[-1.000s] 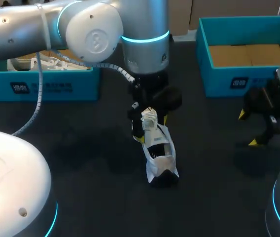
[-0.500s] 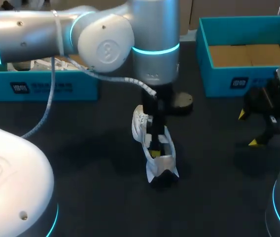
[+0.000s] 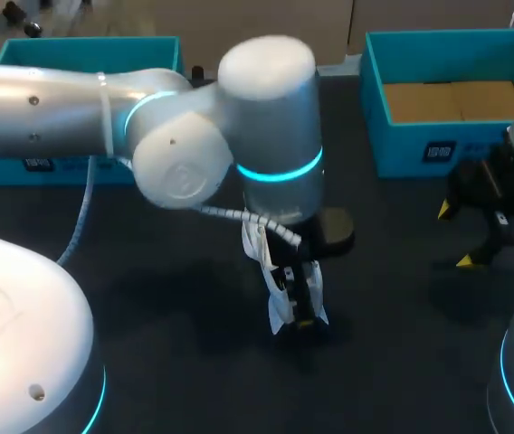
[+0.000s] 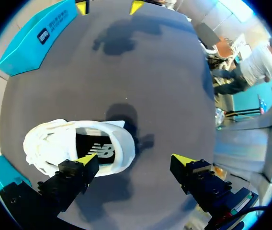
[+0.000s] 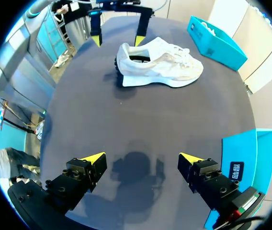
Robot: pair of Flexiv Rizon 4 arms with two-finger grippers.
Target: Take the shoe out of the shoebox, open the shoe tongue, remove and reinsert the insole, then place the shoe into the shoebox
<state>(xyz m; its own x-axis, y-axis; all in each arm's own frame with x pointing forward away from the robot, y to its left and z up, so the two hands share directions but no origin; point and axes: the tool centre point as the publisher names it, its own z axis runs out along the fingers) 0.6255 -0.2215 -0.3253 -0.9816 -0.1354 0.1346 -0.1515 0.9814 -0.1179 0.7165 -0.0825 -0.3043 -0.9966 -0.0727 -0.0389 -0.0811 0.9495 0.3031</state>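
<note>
A white shoe point(image 3: 278, 309) with a dark lining stands on the black table's middle, outside both boxes. It also shows in the left wrist view point(image 4: 54, 143) and the right wrist view point(image 5: 157, 64). My left arm reaches past the middle, and its gripper point(image 3: 299, 303) hangs open over the shoe's heel end. In its own view the left gripper point(image 4: 136, 160) has one fingertip point(image 4: 89, 159) above the heel opening and the other over bare table. My right gripper point(image 3: 474, 237) is open and empty at the right, far from the shoe point(image 5: 141, 158).
A teal shoebox point(image 3: 452, 145) with a brown cardboard floor stands at the back right. A second teal box point(image 3: 76, 167) is at the back left, mostly behind my left arm; something white lies inside that box point(image 5: 217, 43).
My left arm has swung along the shoe from its tongue end to its heel end, towards the table's front. The right arm has not moved.
</note>
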